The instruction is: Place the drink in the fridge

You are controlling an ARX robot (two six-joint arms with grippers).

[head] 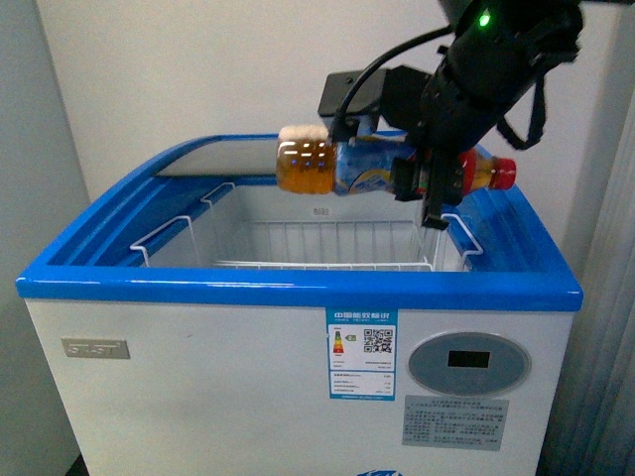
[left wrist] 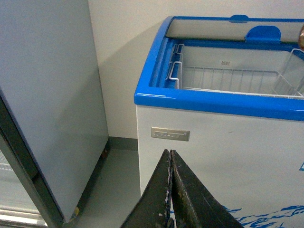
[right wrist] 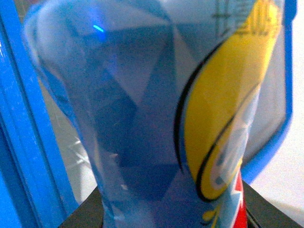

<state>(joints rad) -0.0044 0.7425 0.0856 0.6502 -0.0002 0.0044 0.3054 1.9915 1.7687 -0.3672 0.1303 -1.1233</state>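
The drink (head: 337, 166), a clear bottle of amber liquid with a red cap and blue-and-yellow label, hangs sideways above the open fridge (head: 298, 283). My right gripper (head: 425, 188) is shut on the drink near its neck, over the right side of the opening. In the right wrist view the drink's label (right wrist: 190, 118) fills the picture and hides the fingers. My left gripper (left wrist: 170, 190) is shut on nothing, low in front of the fridge's white front wall (left wrist: 213, 156). The fridge's blue rim (left wrist: 213, 102) and open top show beyond it.
White wire baskets (head: 298, 248) sit inside the fridge. A curved lid (head: 213, 157) is slid to the back. A tall grey cabinet (left wrist: 47, 104) stands left of the fridge, with a strip of grey floor (left wrist: 114, 185) between them. A white wall is behind.
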